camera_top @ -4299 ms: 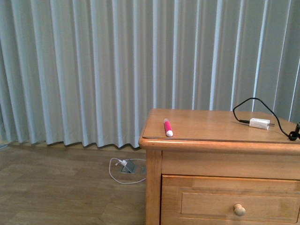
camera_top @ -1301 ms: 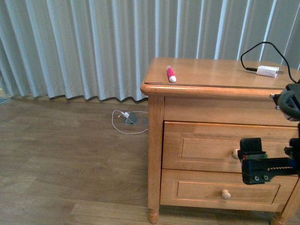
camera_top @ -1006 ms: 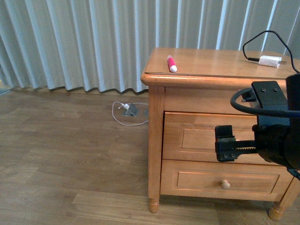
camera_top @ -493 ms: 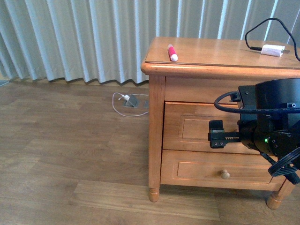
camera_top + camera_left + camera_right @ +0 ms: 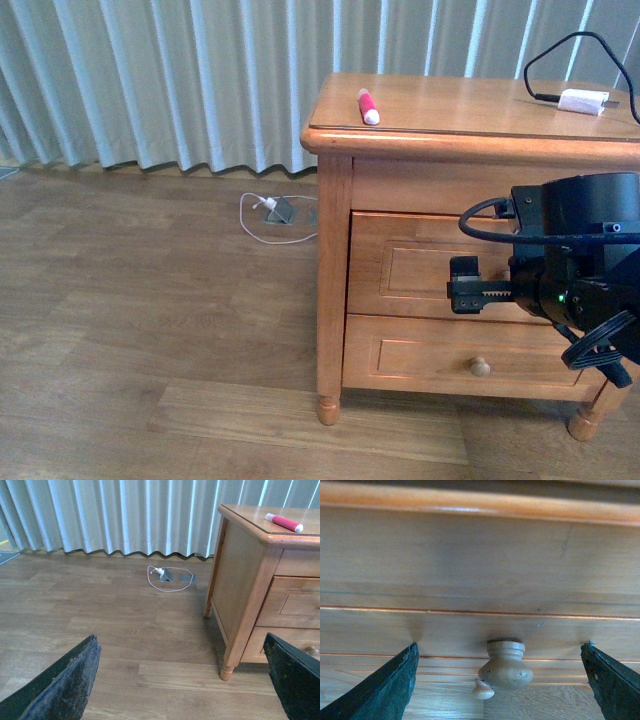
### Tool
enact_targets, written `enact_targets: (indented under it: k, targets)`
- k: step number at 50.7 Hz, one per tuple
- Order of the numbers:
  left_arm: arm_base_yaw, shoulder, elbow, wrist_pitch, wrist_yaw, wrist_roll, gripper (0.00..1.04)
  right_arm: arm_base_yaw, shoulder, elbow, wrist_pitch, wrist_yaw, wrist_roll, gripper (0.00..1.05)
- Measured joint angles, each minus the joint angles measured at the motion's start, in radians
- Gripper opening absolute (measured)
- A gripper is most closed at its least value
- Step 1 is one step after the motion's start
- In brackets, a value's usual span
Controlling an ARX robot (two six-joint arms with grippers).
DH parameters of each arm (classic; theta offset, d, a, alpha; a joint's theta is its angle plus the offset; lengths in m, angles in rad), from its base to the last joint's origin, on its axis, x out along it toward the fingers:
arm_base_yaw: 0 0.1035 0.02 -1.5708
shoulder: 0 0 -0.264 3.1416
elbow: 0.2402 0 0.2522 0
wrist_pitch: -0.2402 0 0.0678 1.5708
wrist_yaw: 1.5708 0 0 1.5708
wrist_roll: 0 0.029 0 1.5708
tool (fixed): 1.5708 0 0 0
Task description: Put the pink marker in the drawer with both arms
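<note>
The pink marker (image 5: 368, 106) lies on the nightstand top near its left front corner; it also shows in the left wrist view (image 5: 284, 522). The upper drawer (image 5: 415, 278) is shut. My right gripper (image 5: 466, 287) is open and level with the upper drawer's front; the arm hides the knob in the front view. In the right wrist view the round wooden knob (image 5: 505, 665) sits between the open fingers (image 5: 382, 690), untouched, with my right gripper (image 5: 502, 682) around it. My left gripper (image 5: 185, 680) is open and empty above the floor, left of the nightstand. The left arm is outside the front view.
A white charger plug (image 5: 581, 101) with a black cable lies on the nightstand's top at the right. The lower drawer (image 5: 420, 355) with its knob (image 5: 481, 367) is shut. A white cable and floor socket (image 5: 278, 211) lie by the curtain (image 5: 180, 80). Wooden floor (image 5: 150, 330) spreads to the left.
The view has dropped and pulled back, bringing both drawers into sight. My right arm came in from the right and settled in front of the upper drawer. The marker has not moved.
</note>
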Motion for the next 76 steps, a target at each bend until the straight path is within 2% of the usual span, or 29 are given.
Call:
enact_targets:
  k: [15, 38, 41, 49, 55, 65, 76]
  targets:
    - [0.0, 0.0, 0.0, 0.0, 0.0, 0.0, 0.99, -0.009, 0.018, 0.011, -0.006, 0.003, 0.002, 0.95]
    - [0.0, 0.0, 0.0, 0.0, 0.0, 0.0, 0.99, -0.01, 0.02, 0.01, 0.018, 0.014, -0.004, 0.29]
    - [0.0, 0.0, 0.0, 0.0, 0.0, 0.0, 0.99, -0.009, 0.02, 0.009, 0.016, 0.013, 0.003, 0.24]
    - [0.0, 0.0, 0.0, 0.0, 0.0, 0.0, 0.99, -0.011, -0.001, -0.001, -0.032, -0.004, 0.062, 0.24]
    - [0.0, 0.0, 0.0, 0.0, 0.0, 0.0, 0.99, -0.013, -0.055, -0.058, -0.06, -0.055, 0.128, 0.23]
    - [0.0, 0.0, 0.0, 0.0, 0.0, 0.0, 0.99, -0.009, -0.216, -0.283, -0.074, -0.126, 0.206, 0.23]
    - [0.0, 0.0, 0.0, 0.0, 0.0, 0.0, 0.99, -0.008, -0.419, -0.569, -0.051, -0.2, 0.222, 0.23]
